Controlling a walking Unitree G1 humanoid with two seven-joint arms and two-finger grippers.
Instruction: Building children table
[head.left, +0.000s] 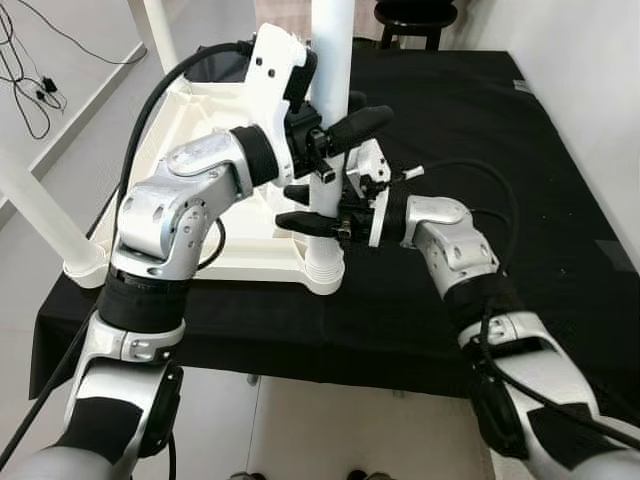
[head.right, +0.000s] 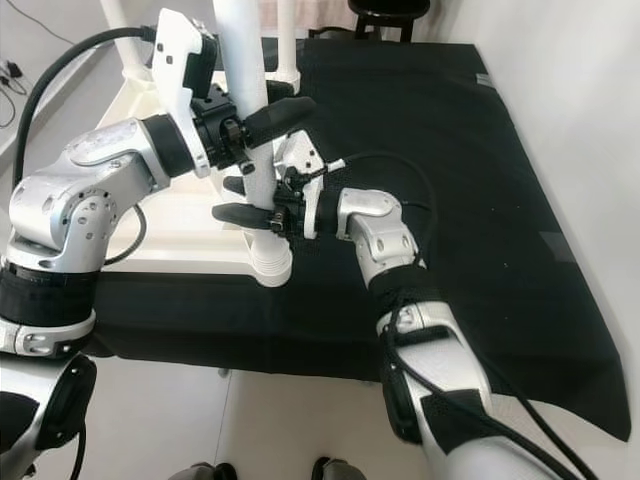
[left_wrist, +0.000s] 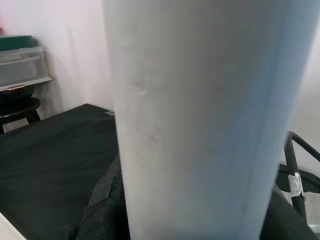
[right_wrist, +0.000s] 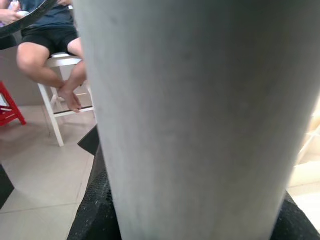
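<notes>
A white table (head.left: 215, 225) lies upside down on a black cloth (head.left: 480, 150). One white leg (head.left: 331, 60) stands up in its corner socket (head.left: 322, 272). The left gripper (head.left: 330, 150) squeezes the leg higher up. The right gripper (head.left: 308, 208) squeezes it lower down, just above the socket.

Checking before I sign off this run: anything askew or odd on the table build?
Nothing stands out. The white tabletop lies upside down on the black cloth, as expected for fitting legs. Both hands, left and right, grip the near-corner leg, which stands upright in its socket.
</notes>
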